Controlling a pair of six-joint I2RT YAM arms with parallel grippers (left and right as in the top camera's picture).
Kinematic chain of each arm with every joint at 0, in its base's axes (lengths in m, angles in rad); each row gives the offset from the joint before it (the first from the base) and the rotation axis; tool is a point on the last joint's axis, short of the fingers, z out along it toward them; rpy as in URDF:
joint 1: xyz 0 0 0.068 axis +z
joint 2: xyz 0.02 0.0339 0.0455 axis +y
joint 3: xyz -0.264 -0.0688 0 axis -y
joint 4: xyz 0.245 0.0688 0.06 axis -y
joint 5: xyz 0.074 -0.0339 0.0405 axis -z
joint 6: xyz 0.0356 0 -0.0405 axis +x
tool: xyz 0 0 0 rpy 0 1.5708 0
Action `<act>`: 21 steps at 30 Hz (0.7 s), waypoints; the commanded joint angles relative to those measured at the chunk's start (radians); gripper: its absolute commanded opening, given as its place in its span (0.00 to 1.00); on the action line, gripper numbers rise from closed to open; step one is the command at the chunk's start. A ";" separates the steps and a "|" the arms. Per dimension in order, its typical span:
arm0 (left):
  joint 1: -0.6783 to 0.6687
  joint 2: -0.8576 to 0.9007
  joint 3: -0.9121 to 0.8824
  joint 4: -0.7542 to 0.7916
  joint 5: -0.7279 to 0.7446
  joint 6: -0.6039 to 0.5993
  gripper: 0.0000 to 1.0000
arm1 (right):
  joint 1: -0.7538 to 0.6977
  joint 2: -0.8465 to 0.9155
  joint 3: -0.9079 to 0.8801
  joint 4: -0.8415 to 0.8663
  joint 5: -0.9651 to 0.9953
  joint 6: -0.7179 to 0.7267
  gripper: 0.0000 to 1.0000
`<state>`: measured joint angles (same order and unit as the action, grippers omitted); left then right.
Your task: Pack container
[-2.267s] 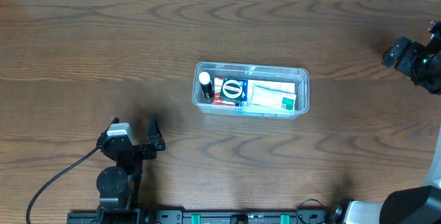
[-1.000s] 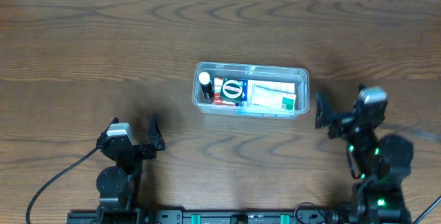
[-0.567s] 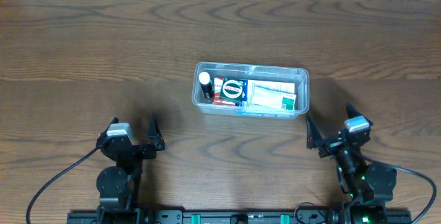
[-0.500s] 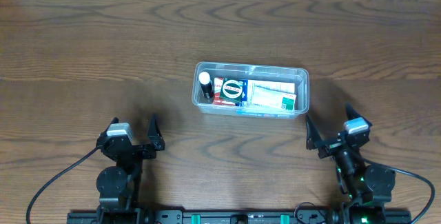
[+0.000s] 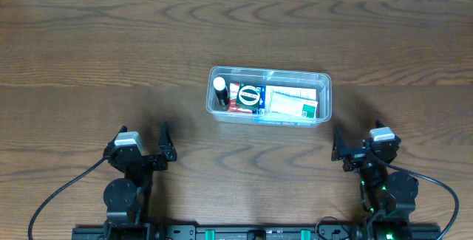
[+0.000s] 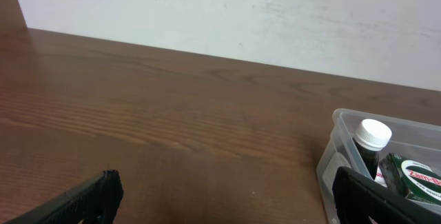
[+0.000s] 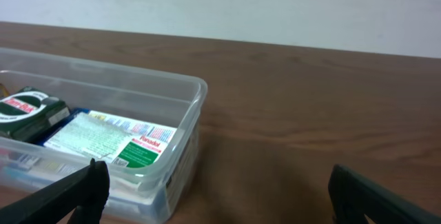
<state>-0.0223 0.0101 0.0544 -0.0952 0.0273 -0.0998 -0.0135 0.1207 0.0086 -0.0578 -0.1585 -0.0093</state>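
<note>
The clear plastic container (image 5: 323, 83) stands mid-table, holding a white-capped dark bottle (image 5: 219, 89), a red and green packet (image 5: 247, 97) and a white and green box (image 5: 293, 102). It also shows in the left wrist view (image 6: 337, 141) and in the right wrist view (image 7: 189, 103). My left gripper (image 5: 144, 138) is open and empty, at the front left of the container and well apart from it. My right gripper (image 5: 353, 145) is open and empty, just in front of the container's right end.
The brown wood table (image 5: 111, 48) runs back to a white wall (image 6: 275, 17). Black cables (image 5: 63, 192) trail from both grippers toward the front edge.
The right arm swung in from the far right edge and settled at the front right, its gripper open. The left arm and the container have not moved.
</note>
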 commanded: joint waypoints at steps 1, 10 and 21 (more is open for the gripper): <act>0.004 -0.006 -0.032 -0.011 0.014 0.013 0.98 | 0.022 -0.054 -0.003 -0.005 0.017 -0.014 0.99; 0.004 -0.006 -0.032 -0.011 0.014 0.013 0.98 | 0.022 -0.114 -0.003 -0.003 0.017 -0.014 0.99; 0.004 -0.006 -0.032 -0.011 0.014 0.013 0.98 | 0.022 -0.114 -0.003 -0.003 0.017 -0.014 0.99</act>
<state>-0.0223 0.0101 0.0544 -0.0952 0.0273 -0.0998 -0.0135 0.0147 0.0086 -0.0566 -0.1551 -0.0116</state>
